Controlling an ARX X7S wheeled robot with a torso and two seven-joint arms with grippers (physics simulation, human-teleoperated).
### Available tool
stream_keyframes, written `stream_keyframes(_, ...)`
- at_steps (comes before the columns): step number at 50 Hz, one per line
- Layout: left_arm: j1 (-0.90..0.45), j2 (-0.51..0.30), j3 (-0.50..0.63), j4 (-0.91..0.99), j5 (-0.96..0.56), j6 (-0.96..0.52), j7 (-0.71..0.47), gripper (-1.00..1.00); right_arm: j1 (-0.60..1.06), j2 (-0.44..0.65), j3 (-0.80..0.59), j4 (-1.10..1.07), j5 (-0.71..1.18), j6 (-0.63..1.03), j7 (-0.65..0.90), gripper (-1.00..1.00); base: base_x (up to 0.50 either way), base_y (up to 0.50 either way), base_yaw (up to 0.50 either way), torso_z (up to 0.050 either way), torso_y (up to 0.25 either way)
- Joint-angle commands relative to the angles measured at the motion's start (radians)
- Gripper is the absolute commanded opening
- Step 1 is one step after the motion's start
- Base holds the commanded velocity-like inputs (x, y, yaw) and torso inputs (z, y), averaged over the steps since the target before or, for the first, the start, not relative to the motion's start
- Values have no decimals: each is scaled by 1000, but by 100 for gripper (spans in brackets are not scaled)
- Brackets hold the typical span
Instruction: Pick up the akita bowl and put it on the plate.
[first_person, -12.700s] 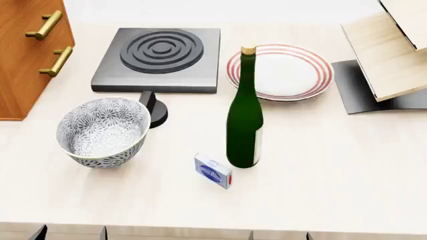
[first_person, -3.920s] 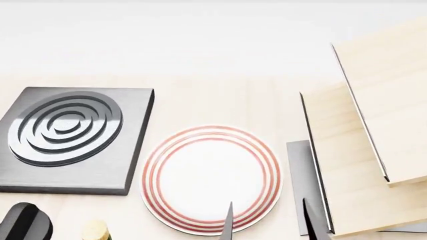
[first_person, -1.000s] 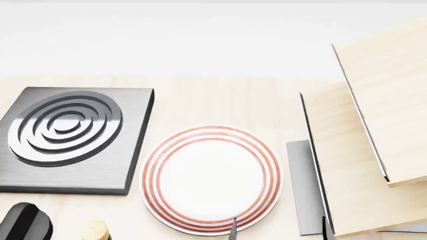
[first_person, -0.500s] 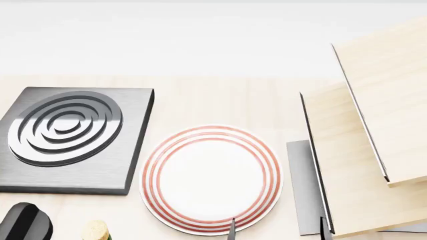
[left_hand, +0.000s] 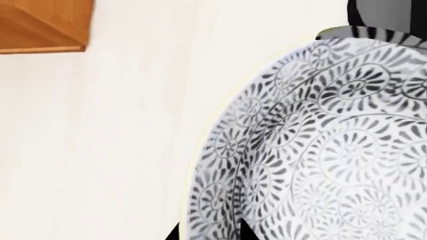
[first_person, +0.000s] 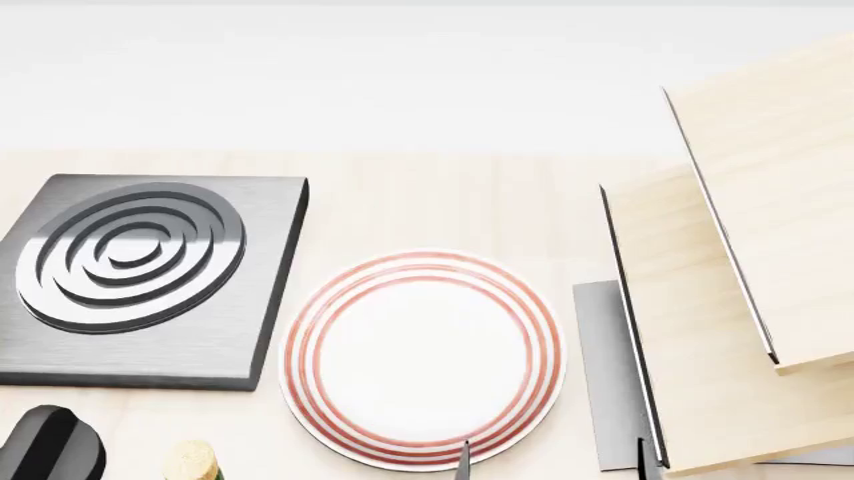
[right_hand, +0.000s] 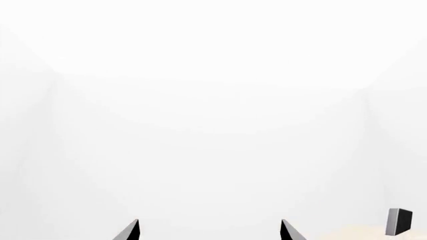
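Observation:
The akita bowl (left_hand: 320, 150), white with a dense grey-black floral pattern, fills much of the left wrist view and is out of the head view. My left gripper (left_hand: 209, 235) straddles its rim, one fingertip outside the wall and one inside, shut on it. The plate (first_person: 420, 358), white with thin red rings, lies flat on the pale table in the head view with nothing on it. My right gripper (first_person: 553, 464) shows only as two dark fingertips at that view's bottom edge, by the plate's near right rim. It is open and holds nothing. The right wrist view shows the right gripper (right_hand: 208, 231) facing a blank white wall.
A square grey burner (first_person: 134, 275) with dark rings sits left of the plate. Tilted pale wooden boards (first_person: 747, 300) on a grey base rise to its right. A bottle's cork (first_person: 190, 460) and a black knob (first_person: 47, 445) show at bottom left. A wooden cabinet corner (left_hand: 43, 25) is near the bowl.
The right gripper's fingertips have shifted slightly left and lower at the head view's bottom edge. The plate and everything else there stay put.

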Motion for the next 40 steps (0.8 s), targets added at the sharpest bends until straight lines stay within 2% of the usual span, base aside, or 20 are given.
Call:
stream_keyframes(1, -6, 53, 52, -19, 46, -11, 47, -100, -1, 5, -5, 3, 2, -9, 5, 100, 0, 0, -3, 0, 0)
stream_keyframes(12, -20, 60, 53, 2, 77, 12, 55, -100, -1, 12, -11, -1, 15, -10, 6, 100, 2, 0, -3, -1, 0)
stream_keyframes(24, -28, -6, -26, 104, -29, 38, -20, -100, 7, 14, -17, 16, 25, -16, 10, 100, 1, -1, -2, 0, 0)
stream_keyframes(40, -74, -39, -80, 165, -98, 59, -63, -100, 10, 17, -23, 21, 29, -17, 15, 100, 1, 0, 0, 0, 0)
